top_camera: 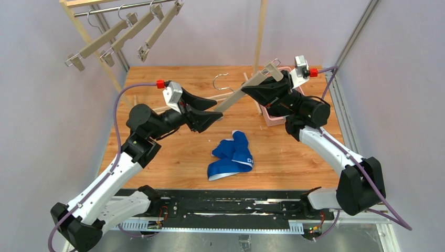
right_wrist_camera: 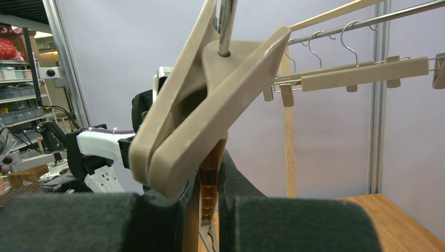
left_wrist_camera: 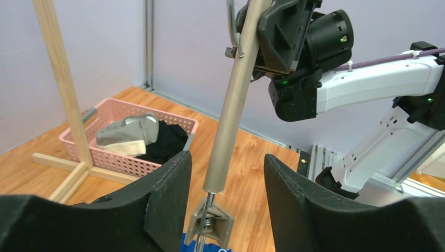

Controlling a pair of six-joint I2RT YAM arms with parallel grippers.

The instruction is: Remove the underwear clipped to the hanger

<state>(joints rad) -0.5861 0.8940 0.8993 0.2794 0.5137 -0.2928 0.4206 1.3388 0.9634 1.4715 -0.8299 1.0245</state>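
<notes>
My right gripper point(top_camera: 261, 84) is shut on the bar of a beige clip hanger point(top_camera: 239, 93) and holds it slanted above the table; in the right wrist view point(right_wrist_camera: 210, 202) one of its clips point(right_wrist_camera: 204, 105) fills the frame. My left gripper point(top_camera: 216, 111) is open, its jaws on either side of the hanger's lower end point(left_wrist_camera: 225, 131), not touching it. The end clip point(left_wrist_camera: 212, 220) is empty. The blue underwear point(top_camera: 232, 156) lies crumpled on the table below, apart from the hanger. The grey underwear point(left_wrist_camera: 126, 134) and black underwear point(left_wrist_camera: 168, 139) lie in the pink basket point(left_wrist_camera: 120, 160).
The pink basket point(top_camera: 270, 119) sits at the back right, partly behind my right arm. A wooden rack point(top_camera: 261, 31) stands behind, with three empty clip hangers point(top_camera: 120, 37) on its rail at the top left. Walls close in on both sides.
</notes>
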